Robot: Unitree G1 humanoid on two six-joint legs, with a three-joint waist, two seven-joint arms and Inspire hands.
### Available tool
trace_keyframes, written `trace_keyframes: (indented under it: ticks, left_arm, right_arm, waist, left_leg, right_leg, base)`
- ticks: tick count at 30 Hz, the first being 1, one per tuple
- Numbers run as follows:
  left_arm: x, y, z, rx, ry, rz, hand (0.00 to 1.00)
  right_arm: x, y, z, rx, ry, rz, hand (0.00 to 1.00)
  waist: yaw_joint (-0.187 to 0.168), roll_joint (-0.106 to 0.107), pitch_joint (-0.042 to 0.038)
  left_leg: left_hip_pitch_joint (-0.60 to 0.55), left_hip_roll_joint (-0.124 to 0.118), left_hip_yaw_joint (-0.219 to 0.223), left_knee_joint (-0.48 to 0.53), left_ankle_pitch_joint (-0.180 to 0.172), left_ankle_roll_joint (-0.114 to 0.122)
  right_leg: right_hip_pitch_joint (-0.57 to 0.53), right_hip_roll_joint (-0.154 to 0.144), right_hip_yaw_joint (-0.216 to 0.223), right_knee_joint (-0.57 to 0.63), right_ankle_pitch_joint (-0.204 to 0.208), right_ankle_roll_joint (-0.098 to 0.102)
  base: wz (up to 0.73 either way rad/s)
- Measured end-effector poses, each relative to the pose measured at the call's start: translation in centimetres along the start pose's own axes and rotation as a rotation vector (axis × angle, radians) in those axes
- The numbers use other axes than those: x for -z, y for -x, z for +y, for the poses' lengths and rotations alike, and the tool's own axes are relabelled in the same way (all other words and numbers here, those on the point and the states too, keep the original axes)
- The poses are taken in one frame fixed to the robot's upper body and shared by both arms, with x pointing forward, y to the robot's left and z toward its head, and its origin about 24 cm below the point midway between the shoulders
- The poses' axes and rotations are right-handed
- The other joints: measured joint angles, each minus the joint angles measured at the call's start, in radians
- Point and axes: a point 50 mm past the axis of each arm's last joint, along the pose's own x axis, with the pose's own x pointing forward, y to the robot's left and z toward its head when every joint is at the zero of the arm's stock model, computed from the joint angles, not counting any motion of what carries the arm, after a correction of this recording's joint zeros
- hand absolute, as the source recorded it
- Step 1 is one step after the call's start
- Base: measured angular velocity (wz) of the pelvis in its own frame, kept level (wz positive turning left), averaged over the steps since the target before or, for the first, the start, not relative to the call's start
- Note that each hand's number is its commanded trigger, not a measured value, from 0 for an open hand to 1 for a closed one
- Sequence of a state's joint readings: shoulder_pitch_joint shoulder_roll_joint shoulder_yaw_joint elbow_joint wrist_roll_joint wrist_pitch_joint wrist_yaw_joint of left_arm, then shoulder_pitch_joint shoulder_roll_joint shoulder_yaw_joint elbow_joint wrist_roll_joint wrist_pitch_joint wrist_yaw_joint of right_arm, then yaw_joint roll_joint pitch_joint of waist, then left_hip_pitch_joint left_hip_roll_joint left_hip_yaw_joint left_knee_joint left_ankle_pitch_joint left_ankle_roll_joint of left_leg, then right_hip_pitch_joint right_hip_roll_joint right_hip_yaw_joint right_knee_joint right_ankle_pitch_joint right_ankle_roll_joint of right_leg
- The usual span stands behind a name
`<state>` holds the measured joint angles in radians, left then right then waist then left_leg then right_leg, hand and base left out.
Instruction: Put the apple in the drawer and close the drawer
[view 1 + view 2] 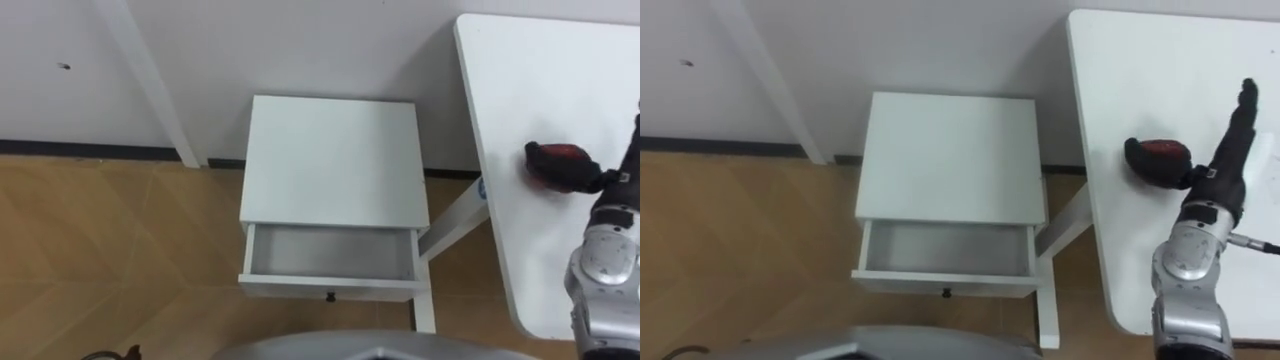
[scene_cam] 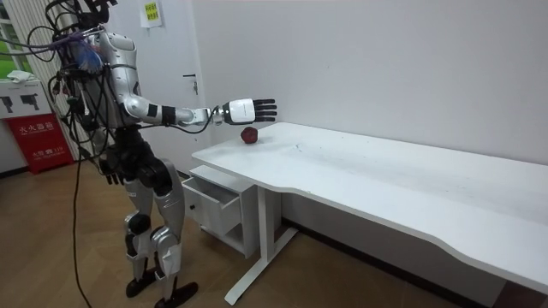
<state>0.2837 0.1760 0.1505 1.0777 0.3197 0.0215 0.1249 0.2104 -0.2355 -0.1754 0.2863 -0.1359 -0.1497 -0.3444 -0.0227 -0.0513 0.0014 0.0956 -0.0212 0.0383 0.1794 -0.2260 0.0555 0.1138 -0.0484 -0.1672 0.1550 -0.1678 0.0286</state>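
A dark red apple (image 1: 1160, 158) lies near the left end of the white table (image 1: 1160, 60), in the room view apple (image 2: 249, 135) close to the wall. My right hand (image 1: 1228, 150) reaches over the table just right of the apple, open with fingers straight, thumb side towards the fruit; in the room view this hand (image 2: 244, 109) hovers a little above it. The white cabinet (image 1: 335, 160) stands left of the table, its drawer (image 1: 330, 288) pulled out with nothing inside. My left hand (image 2: 111, 174) hangs by my hip.
I stand in front of the cabinet on the wooden floor (image 1: 100, 250). The table's white leg (image 1: 450, 225) runs beside the drawer's right side. A white door frame stands at the wall to the left. A red box (image 2: 34, 141) stands at the room view's left.
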Motion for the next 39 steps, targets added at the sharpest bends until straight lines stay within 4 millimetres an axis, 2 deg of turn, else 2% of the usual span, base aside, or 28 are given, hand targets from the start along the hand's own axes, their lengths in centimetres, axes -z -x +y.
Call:
trace_keyframes:
  ticks: [5, 16, 17, 18, 26, 33, 39]
  left_arm:
    - [0.2, 0.0, -0.2, 0.013, -0.01, 0.005, 0.0]
    - [0.2, 0.0, -0.3, 0.031, -0.008, 0.007, 0.0]
    - [0.2, 0.0, -0.3, 0.034, -0.008, 0.005, 0.0]
    - [0.2, 0.0, -0.3, 0.036, -0.008, 0.002, 0.0]
    - [0.1, 0.0, -0.3, 0.039, -0.009, -0.003, 0.0]
    - [0.2, 0.1, -0.3, 0.046, -0.013, -0.001, 0.0]
    - [0.1, 0.0, -0.3, 0.046, -0.015, -0.007, 0.0]
  right_arm:
    - [0.9, 0.1, 0.4, -0.045, 0.04, 0.029, 0.0]
    - [0.9, 0.2, 0.6, -0.079, 0.045, 0.031, 0.0]
    - [0.9, 0.2, 0.6, -0.081, 0.047, 0.03, 0.08]
    - [0.9, 0.2, 0.6, -0.083, 0.054, 0.027, 1.0]
    - [1.0, 0.3, 0.8, -0.108, 0.118, 0.014, 1.0]
    - [1.2, 0.2, 0.6, -0.112, 0.192, 0.002, 1.0]
    - [1.1, 0.1, 0.8, -0.129, 0.221, -0.01, 1.0]
  waist:
    - [0.0, 0.002, 0.0002]
    - [-0.001, -0.001, -0.0007]
    - [-0.001, -0.001, -0.0008]
    - [-0.001, -0.001, -0.0008]
    - [0.0, -0.003, -0.0019]
    - [0.002, -0.008, -0.006]
    - [0.003, -0.006, -0.0054]
  left_leg:
    - [0.0, 0.0, 0.0, 0.0, 0.0, 0.0]
    - [0.0, 0.0, 0.0, -0.002, 0.0, 0.0]
    - [0.0, 0.0, 0.0, -0.002, 0.0, 0.0]
    - [0.0, 0.0, 0.0, -0.002, 0.0, 0.0]
    - [0.0, 0.0, 0.001, 0.0, 0.0, 0.0]
    - [0.0, 0.001, 0.0, 0.004, 0.0, 0.0]
    - [0.0, 0.001, 0.001, 0.004, 0.0, 0.0]
  right_leg:
    - [0.0, 0.0, 0.0, 0.0, 0.0, 0.0]
    - [-0.001, 0.0, 0.0, 0.0, 0.0, 0.0]
    - [-0.001, 0.0, 0.0, 0.0, 0.0, 0.0]
    - [-0.001, 0.0, 0.0, 0.0, 0.0, 0.0]
    - [-0.003, 0.0, -0.004, 0.0, 0.0, 0.0]
    - [-0.002, 0.0, -0.008, 0.0, 0.0, 0.0]
    - [-0.001, 0.001, -0.001, 0.0, 0.0, 0.0]
  base:
    - [0.0]
    - [0.0]
    - [0.0]
    - [0.0]
    - [0.0]
    - [0.0]
    - [0.0]
